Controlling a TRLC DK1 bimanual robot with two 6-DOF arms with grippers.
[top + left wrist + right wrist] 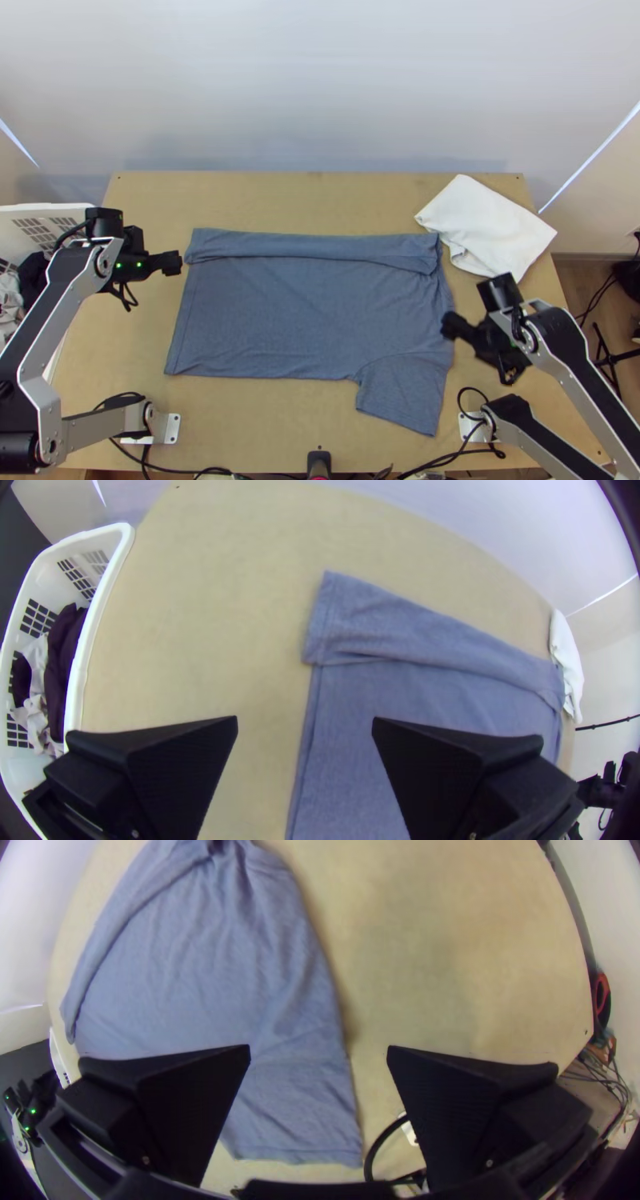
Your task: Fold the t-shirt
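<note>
top: t-shirt (296, 320) mid-frame, upper strip folded in, sleeve (408, 388) lower right; likely light, limp, wrinkles if dragged; I'd pinch sleeve hem (394, 418) and lower-left corner (175, 366) | left wrist: left gripper (305, 720) spread, empty | right wrist: right gripper (319, 1049) spread, empty

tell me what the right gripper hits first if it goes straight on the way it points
Most likely the shirt, near its edge by the spread sleeve. How high the right gripper hangs above it is unclear.
</note>
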